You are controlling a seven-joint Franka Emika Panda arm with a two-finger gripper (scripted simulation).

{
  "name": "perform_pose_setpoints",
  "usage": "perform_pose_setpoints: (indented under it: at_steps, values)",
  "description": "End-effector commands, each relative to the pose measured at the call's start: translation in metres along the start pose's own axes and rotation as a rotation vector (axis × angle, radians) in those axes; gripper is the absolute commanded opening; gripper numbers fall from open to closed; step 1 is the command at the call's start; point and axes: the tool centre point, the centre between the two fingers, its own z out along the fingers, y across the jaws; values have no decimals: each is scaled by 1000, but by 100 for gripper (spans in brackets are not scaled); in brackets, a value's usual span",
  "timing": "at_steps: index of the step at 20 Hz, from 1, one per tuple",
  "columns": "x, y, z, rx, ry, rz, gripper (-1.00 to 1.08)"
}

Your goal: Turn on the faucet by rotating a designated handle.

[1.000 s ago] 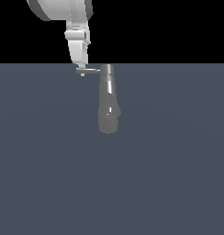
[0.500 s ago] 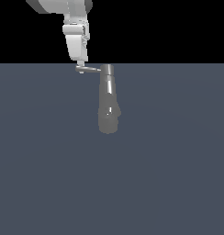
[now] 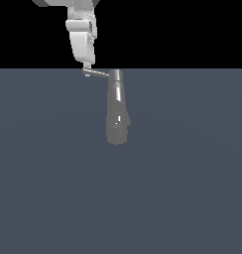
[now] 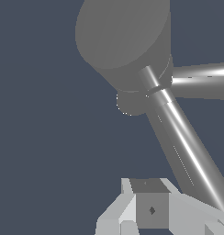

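Note:
The faucet is a grey metallic column lying on the dark floor, with its lumpy wide end nearer the camera. The handle is a thin grey rod that sticks out from the column's narrow end toward the exterior view's left. My white gripper hangs over the rod's free end, and its tips seem to touch it. In the wrist view the column's round end is at the upper middle and the handle runs from it to my fingertips. The fingers sit together with no gap and grip nothing.
A second thick grey tube branches off the column in the wrist view. The flat dark blue-grey floor spreads all around the faucet. Behind it the background is black.
My gripper has moved slightly up and toward the exterior view's left. The handle's free end has swung with it, so the rod now slants a little.

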Motion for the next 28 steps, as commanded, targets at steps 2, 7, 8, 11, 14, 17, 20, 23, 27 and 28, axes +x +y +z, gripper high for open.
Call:
perform_pose_setpoints:
  at_steps: [2, 7, 8, 11, 14, 17, 20, 23, 27, 28]
  values:
    - [-6, 12, -2, -9, -1, -8, -100]
    - [-6, 26, -8, -9, -1, -8, -100]
    - [-6, 26, -8, -9, -1, -8, -100]
    - [7, 24, -11, 2, 1, 4, -100]
    - [13, 32, -14, 1, 0, 2, -100]
    - [20, 39, -16, -1, 0, 1, -100]
    - [27, 48, -19, -2, 0, 0, -100]
    - [33, 56, -22, -4, -1, -2, -100]
    - [43, 67, -26, -5, -1, -4, -100]
    - [45, 70, -26, -6, -1, -5, -100]
